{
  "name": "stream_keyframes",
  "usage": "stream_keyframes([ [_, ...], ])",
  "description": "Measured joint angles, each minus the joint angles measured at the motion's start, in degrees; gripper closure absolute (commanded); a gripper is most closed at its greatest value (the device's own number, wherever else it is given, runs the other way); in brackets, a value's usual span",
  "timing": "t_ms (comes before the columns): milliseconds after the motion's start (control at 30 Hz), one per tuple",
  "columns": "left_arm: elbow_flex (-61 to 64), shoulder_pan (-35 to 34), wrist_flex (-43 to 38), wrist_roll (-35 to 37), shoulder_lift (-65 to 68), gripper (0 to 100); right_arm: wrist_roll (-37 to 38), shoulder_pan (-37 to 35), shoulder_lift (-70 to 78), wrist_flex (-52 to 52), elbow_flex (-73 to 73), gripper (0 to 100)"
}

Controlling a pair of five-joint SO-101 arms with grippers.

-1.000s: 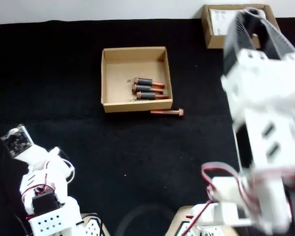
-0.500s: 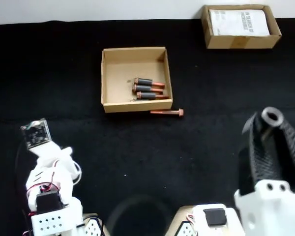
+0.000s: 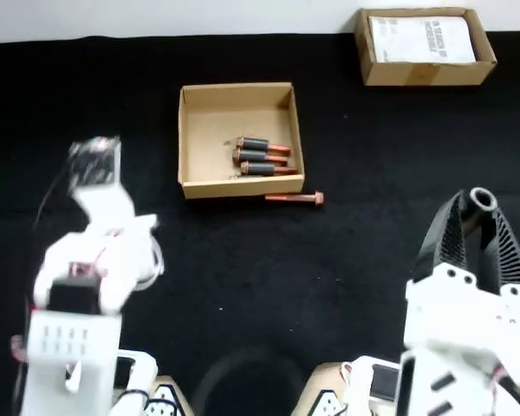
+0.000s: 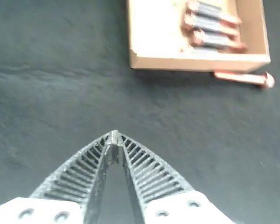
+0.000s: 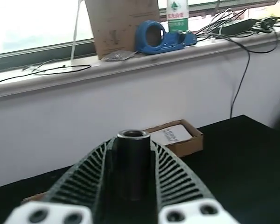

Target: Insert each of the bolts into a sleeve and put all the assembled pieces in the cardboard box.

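The loose bolt lies flat just outside the cardboard box's near wall, its long axis parallel to that wall. It is ahead of my left gripper and off to the right, and those fingers are pinched together on nothing. My right gripper clasps a black sleeve upright, well apart from the bolt. I can't read the printed sheet in the far box.
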Motion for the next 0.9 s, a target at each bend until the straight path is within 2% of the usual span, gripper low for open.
stream_keyframes([
  [200,-26.2,12.0,18.4,0.2,25.1,99,0.2,6.4,-10.5,-12.1,16.4,99.2],
  [333,-38.0,20.2,25.1,-2.3,36.3,99,2.8,12.1,-15.6,-16.5,24.4,99.2],
  [400,-41.9,23.3,25.8,-7.8,40.8,99,4.0,15.4,-17.9,-19.4,28.7,99.2],
  [633,-54.9,29.0,24.8,-36.8,51.5,99,4.8,29.4,-18.9,-33.0,41.6,99.2],
  [767,-60.7,29.1,22.2,-45.3,57.2,99,5.4,35.2,-18.9,-43.3,50.3,99.2],
  [900,-64.1,29.1,19.1,-53.4,63.6,99,10.3,38.0,-18.8,-55.3,59.7,99.2],
])
